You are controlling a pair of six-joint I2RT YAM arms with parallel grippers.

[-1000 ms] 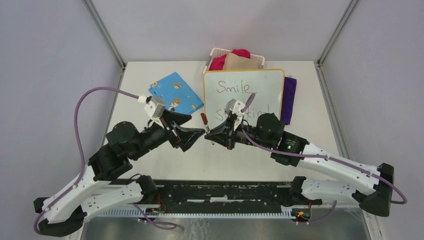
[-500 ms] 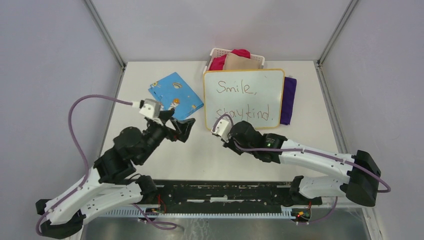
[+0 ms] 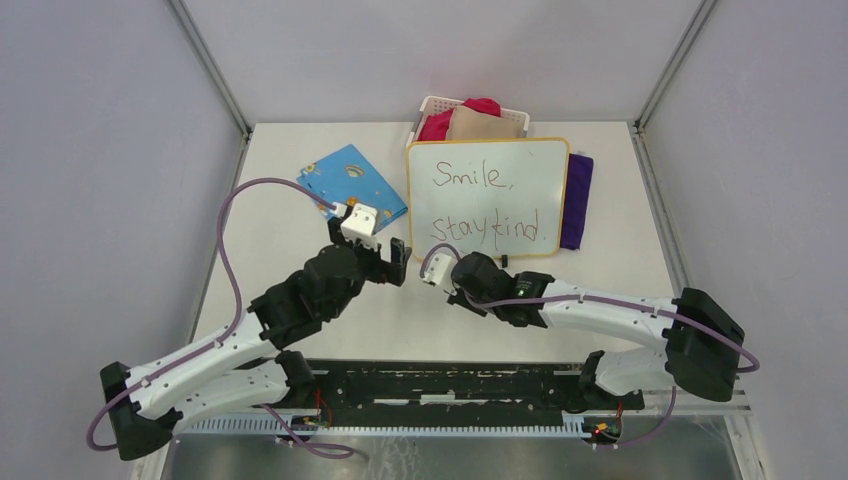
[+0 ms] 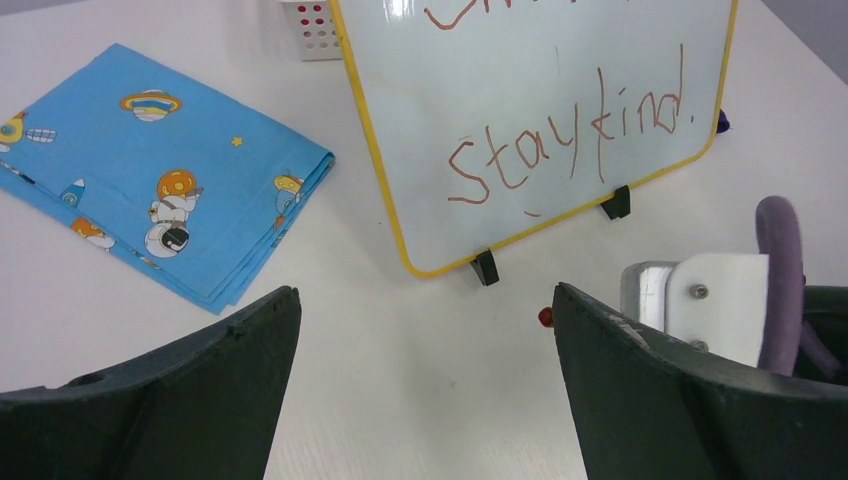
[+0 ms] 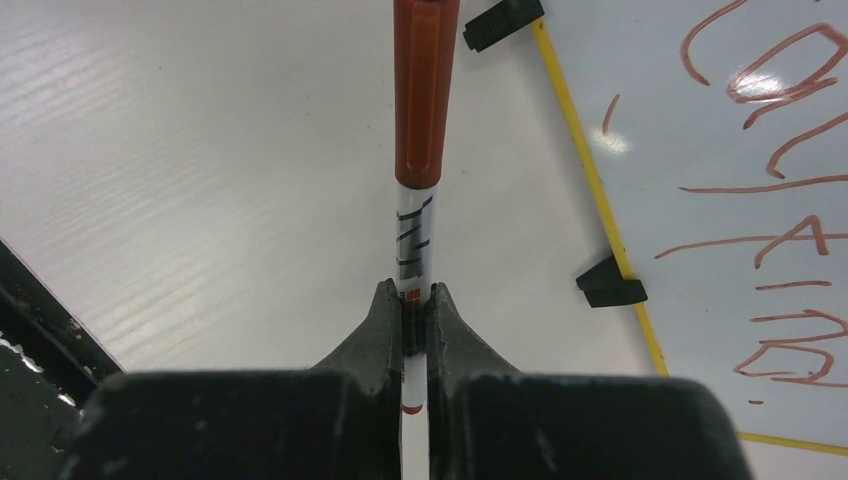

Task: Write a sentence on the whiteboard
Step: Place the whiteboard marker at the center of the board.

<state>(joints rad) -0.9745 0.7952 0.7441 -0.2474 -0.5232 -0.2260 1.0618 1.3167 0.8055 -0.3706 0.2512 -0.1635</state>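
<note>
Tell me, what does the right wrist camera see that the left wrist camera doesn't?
Only the right wrist view shows the right end effector shut on a red-capped marker. Only the left wrist view shows the blue space-print cloth, a corner of the white basket and the open left end effector. Both show the whiteboard, its black feet, part of the red sentence and the white table.
</note>
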